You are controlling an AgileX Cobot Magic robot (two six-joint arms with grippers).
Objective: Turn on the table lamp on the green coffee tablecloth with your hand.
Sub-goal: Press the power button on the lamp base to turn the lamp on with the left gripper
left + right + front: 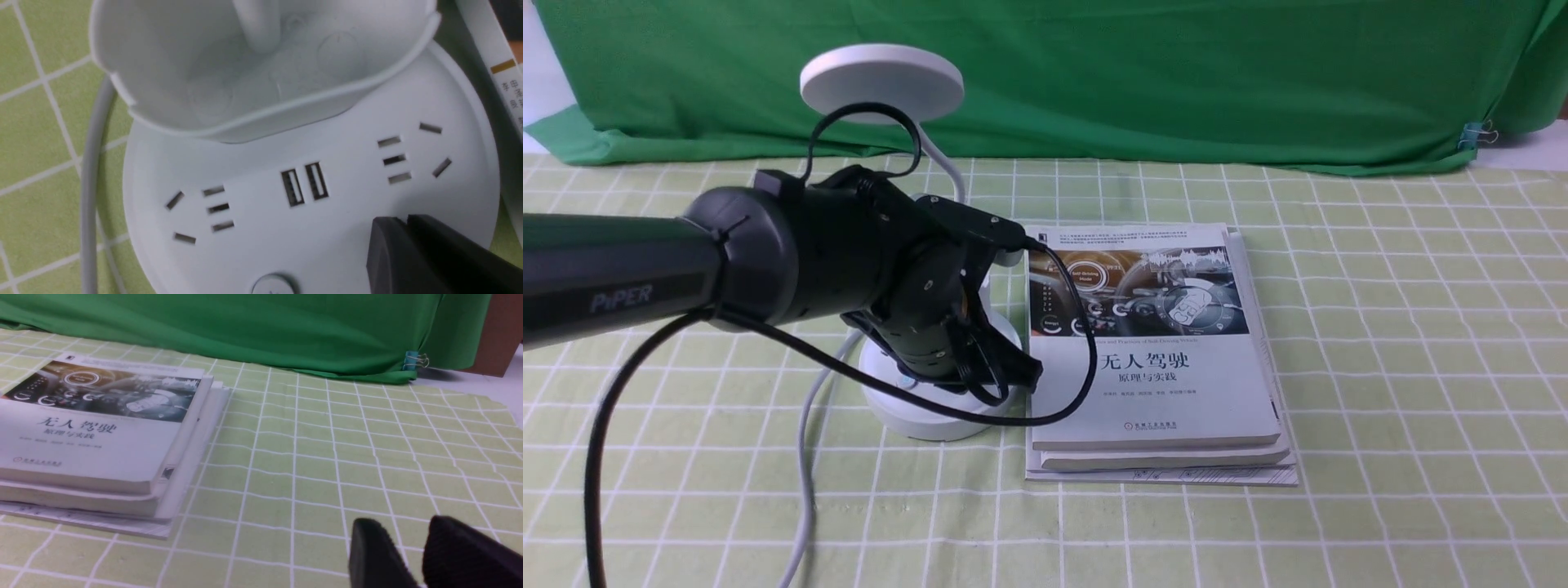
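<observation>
Lettering on my left arm [629, 278] reads "PIPER"; the top book [1152, 392] says "无人驾驶" and "原理与实践". I have that arm reaching across the lamp [939, 420], bent down over its base, gripper [405, 220] closed, nothing held; whether it touches, I can't tell. The lamp stands on the pale green cloth [1380, 367], just left of the books. My right gripper [402, 535] is slightly parted, holding nothing
</observation>
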